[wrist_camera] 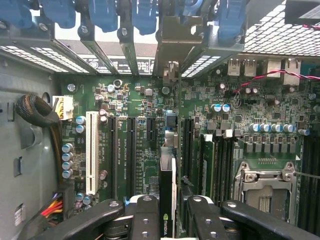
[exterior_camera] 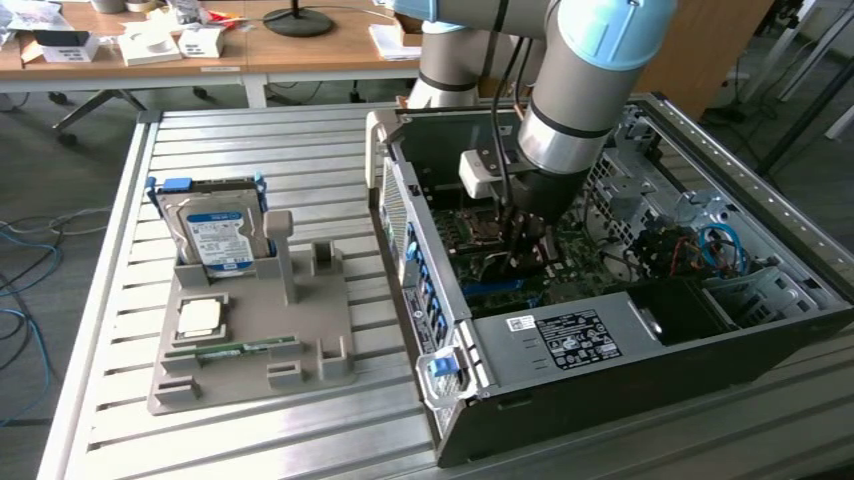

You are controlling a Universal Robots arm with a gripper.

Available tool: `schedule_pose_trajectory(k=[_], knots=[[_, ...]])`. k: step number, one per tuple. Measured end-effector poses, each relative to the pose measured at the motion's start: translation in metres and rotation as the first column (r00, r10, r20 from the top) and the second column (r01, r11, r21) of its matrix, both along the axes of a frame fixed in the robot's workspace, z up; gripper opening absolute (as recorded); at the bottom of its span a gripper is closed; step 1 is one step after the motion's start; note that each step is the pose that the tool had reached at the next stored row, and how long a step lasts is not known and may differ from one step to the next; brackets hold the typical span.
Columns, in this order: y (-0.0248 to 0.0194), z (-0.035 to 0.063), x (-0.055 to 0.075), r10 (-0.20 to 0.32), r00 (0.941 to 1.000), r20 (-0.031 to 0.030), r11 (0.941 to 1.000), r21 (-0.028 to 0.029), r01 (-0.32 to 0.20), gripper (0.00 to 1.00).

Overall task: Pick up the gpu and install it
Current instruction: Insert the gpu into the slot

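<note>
- Two black fingers point(wrist_camera: 145, 220) of the gripper point(wrist_camera: 167, 220) pinch the gpu point(wrist_camera: 167, 200) edge-on between them.
- Card stands upright over the green motherboard point(wrist_camera: 145, 150), among its long slots.
- Farther off, the card's metal bracket point(wrist_camera: 170, 45) meets the case's rear wall.

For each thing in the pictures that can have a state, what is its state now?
gripper: shut on the gpu, inside the computer case.
gpu: held edge-on, above the motherboard slots.
computer case: side open, lying on the table.
hard drive: standing upright in the grey holder.
grey holder: some slots vacant.
</note>
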State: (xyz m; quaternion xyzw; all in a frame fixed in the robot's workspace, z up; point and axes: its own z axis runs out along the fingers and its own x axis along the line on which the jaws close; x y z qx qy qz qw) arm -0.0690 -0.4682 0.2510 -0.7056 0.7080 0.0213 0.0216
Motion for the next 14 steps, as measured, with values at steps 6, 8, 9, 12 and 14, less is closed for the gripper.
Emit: schedule_pose_trajectory(k=[6,8,9,12,14], knots=[[-0.0001,-0.0007,-0.0001,-0.007,1.0000,0.0001,1.0000,0.0002,0.007,0.26],[-0.0002,-0.0010,0.0000,-0.011,0.9999,0.0000,0.9999,0.0000,0.011,0.26],[-0.0002,-0.0010,0.0000,-0.013,0.9999,0.0000,0.9999,-0.0002,0.013,0.26],[-0.0002,-0.0015,0.0000,-0.016,0.9999,0.0001,0.9999,0.0000,0.016,0.26],[-0.0002,-0.0017,0.0000,-0.019,0.9998,0.0000,0.9998,-0.0001,0.019,0.26]])
